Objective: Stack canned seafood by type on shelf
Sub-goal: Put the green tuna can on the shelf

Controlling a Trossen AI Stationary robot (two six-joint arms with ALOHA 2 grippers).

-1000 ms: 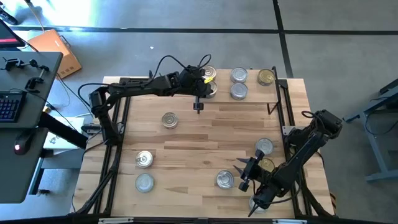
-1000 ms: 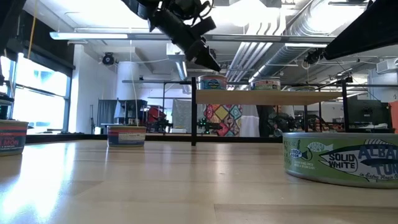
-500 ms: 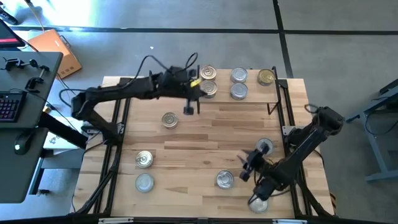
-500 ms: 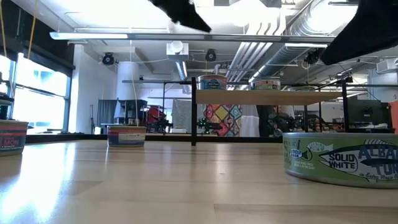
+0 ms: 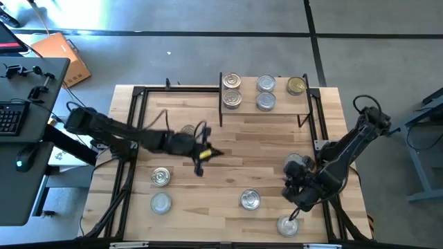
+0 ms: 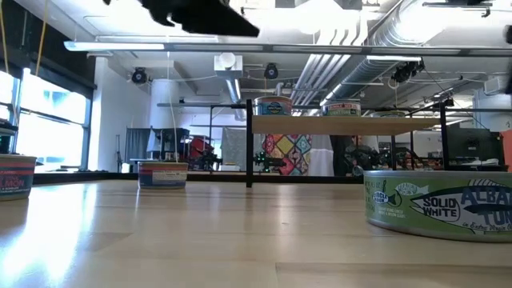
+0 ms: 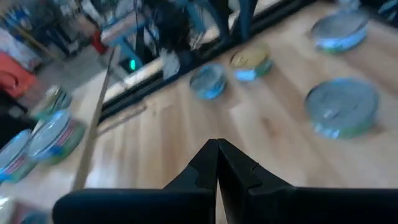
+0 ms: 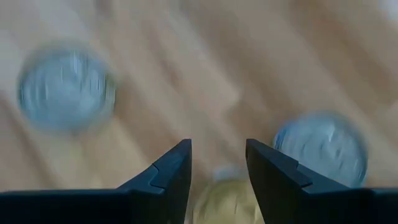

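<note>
**Handling Notes: Tins, Shelf and Claws**

The tins are judged rigid and moderately heavy for their size, with smooth metal walls that may slip under a light pinch. Grip across the round side wall, fingers on opposite sides, from above; the flat lid offers no hold.

Location: five tins [image 5: 231, 80] stand on the shelf [image 5: 277, 108] at the far edge of the surface [image 5: 228, 166]. The rest lie scattered on the surface, among them a gold tin [image 8: 225, 204] directly below the right claw [image 8: 217, 163].

Right claw: fingers spread, holding nothing, near the right front corner. Left claw [image 7: 217, 155]: fingers pressed together, empty, over the surface's middle left.

Limits of view: both wrist views are smeared. The labels of most tins are unreadable, so type cannot be confirmed. The low view cuts off both arms.
</note>
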